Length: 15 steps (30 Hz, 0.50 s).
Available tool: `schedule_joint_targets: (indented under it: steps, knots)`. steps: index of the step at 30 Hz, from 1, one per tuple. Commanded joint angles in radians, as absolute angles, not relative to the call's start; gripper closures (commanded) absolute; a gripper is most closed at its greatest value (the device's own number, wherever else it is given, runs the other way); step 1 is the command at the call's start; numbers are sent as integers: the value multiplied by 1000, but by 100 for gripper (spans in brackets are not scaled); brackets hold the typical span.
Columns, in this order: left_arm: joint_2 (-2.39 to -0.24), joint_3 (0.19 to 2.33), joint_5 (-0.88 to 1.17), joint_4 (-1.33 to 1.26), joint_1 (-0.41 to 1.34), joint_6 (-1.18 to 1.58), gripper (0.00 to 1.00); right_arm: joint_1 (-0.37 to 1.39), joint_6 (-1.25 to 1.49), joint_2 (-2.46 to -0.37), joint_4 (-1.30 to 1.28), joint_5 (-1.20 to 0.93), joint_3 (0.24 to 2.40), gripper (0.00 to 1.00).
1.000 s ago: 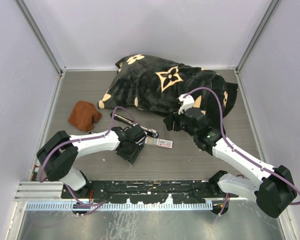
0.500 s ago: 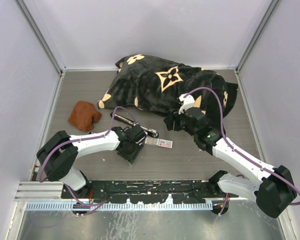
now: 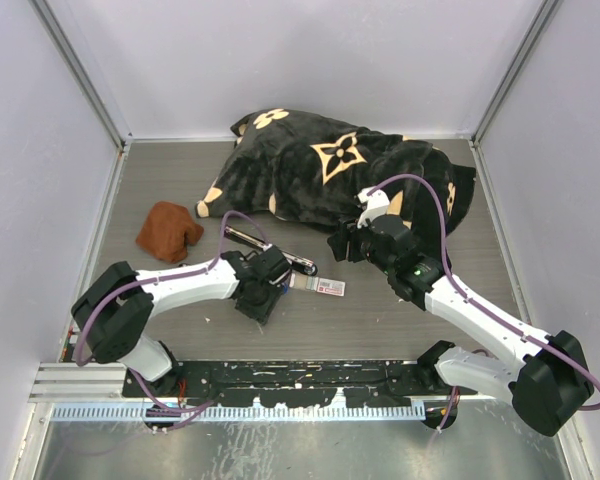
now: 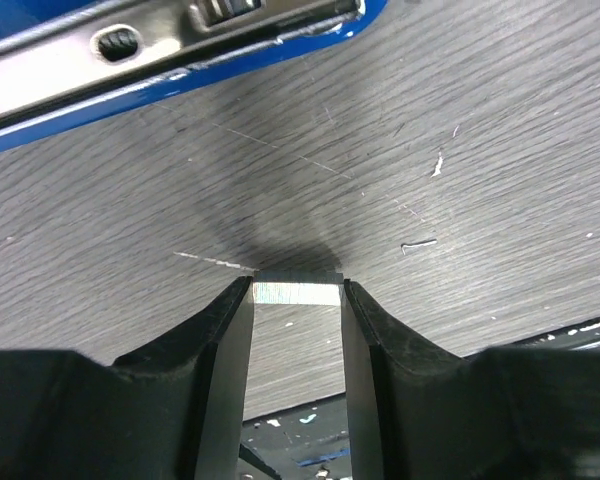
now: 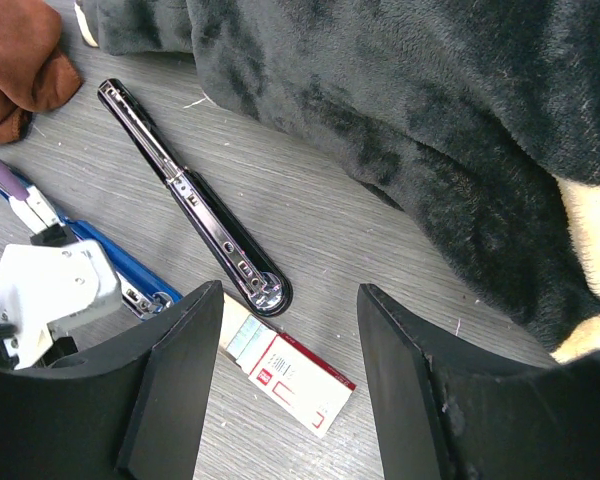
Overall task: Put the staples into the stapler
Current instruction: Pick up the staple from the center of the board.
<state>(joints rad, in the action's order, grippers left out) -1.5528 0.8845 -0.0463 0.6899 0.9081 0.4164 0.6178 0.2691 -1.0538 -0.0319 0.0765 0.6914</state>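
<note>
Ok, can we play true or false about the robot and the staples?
1. A silver staple strip sits between the left jaws. True.
2. The right jaws hold the staple box. False: they are open and empty, and the staple box lies on the table.
3. The brown cloth lies on top of the blanket. False: the brown cloth lies on the table beside the black blanket.
4. A blue stapler lies close to the left jaws. True.

The blanket point(image 3: 300, 175) is black with tan flowers. The staples box point(image 5: 290, 372) is white and red, the staple strip point(image 4: 297, 293) silver.
</note>
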Motion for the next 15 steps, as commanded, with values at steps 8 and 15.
schedule_joint_targets:
  steps: [8,15]
  knots:
    - [-1503,1083,-40,754,723,412,63,609,278,-1030,8,77,700,38]
    - [-1574,1169,-14,759,655,348,63,606,278,-1024,6,79,698,38]
